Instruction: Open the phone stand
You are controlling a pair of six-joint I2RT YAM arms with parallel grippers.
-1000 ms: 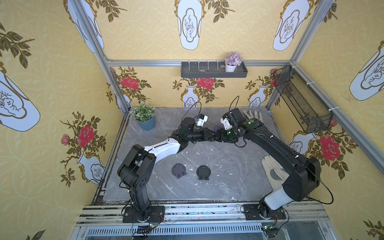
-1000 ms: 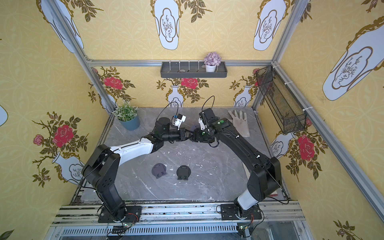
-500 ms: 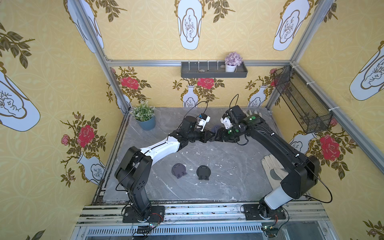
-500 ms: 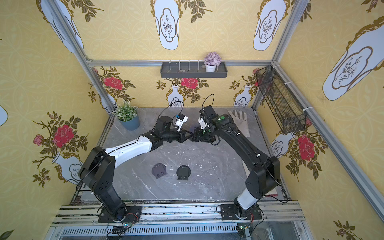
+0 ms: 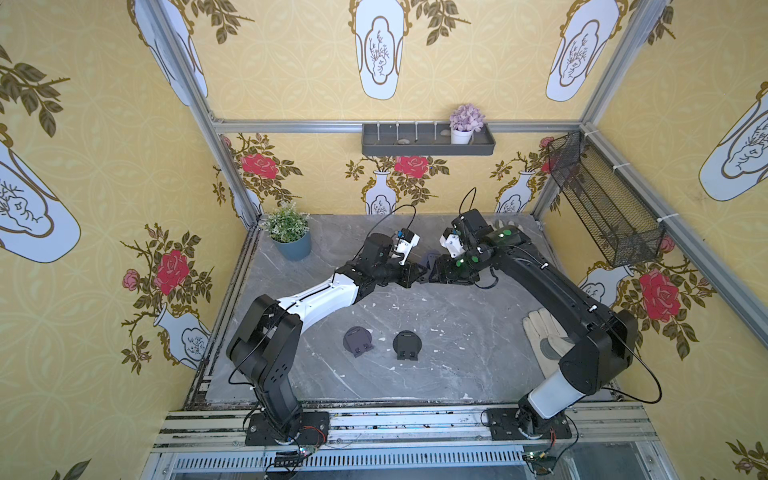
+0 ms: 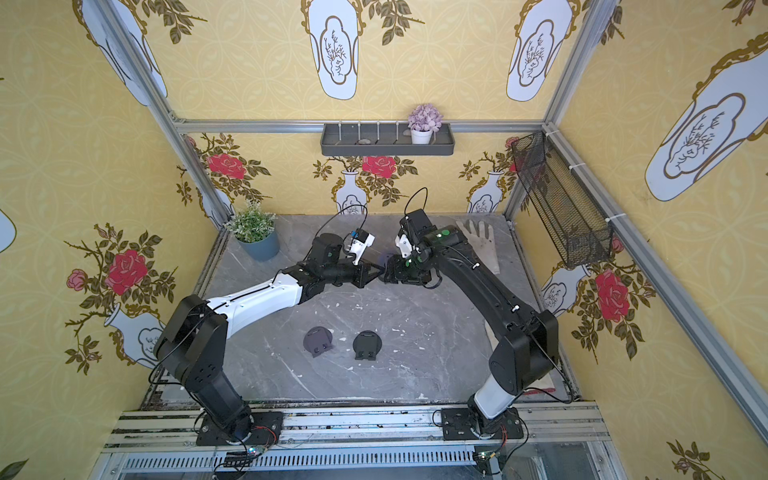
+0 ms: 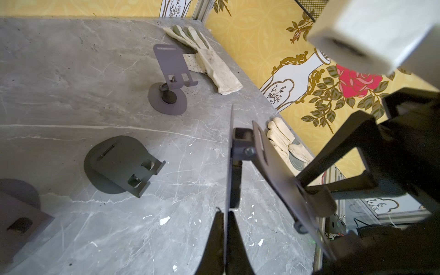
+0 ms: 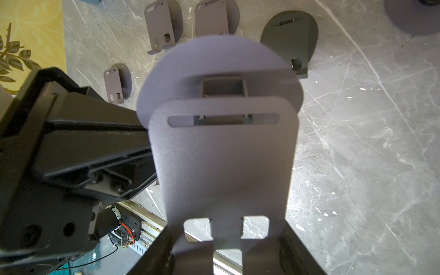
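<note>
A grey phone stand [image 5: 428, 261] [image 6: 384, 259] hangs in the air over the back middle of the table, held between both grippers. My left gripper [image 7: 225, 213] [image 5: 419, 272] is shut on the thin rim of its round base [image 7: 231, 154] [image 8: 214, 62], which the left wrist view shows edge-on. My right gripper [image 8: 226, 250] [image 5: 434, 270] is shut across the lower end of the back plate [image 8: 223, 162] [image 7: 278, 166], one finger at each side edge. The back plate stands swung away from the base at the hinge.
Two folded stands [image 5: 358, 340] [image 5: 407, 343] lie on the marble table [image 5: 457, 316] near the front. Another stand stands opened [image 7: 170, 78] beside a glove [image 7: 209, 59]. A second glove [image 5: 544, 336] lies on the right. A potted plant [image 5: 291, 237] is at the back left and a wire basket [image 5: 602, 208] on the right wall.
Both grippers, still joined at the stand, have hardly moved. The left gripper has turned a little.
</note>
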